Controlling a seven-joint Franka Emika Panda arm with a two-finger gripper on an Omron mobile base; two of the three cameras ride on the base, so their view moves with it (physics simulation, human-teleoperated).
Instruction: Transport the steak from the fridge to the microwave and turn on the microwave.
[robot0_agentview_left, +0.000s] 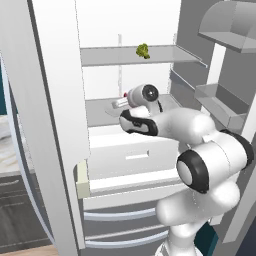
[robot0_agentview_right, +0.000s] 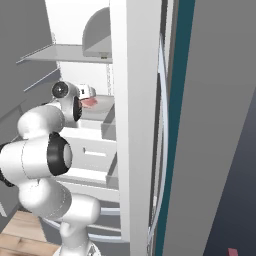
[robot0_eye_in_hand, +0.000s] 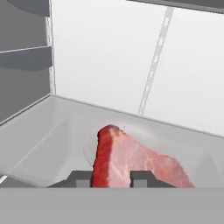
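Reaching deep into the open fridge (robot0_agentview_left: 65, 100), the white arm has its gripper (robot0_eye_in_hand: 111, 179) closed on the steak (robot0_eye_in_hand: 131, 159). Hand view shows both dark fingertips (robot0_eye_in_hand: 81, 178) pinching the near edge of the pink-red slab, which tilts upward over the pale grey shelf (robot0_eye_in_hand: 39, 140) near the white back wall. From the right base view, the steak (robot0_agentview_right: 90, 103) peeks out red just beyond the wrist. One shelf higher sits a small green leafy vegetable (robot0_agentview_left: 143, 50).

light: bright, even, flat | shadows: faint, soft | glare: none | focus: sharp, rendered look
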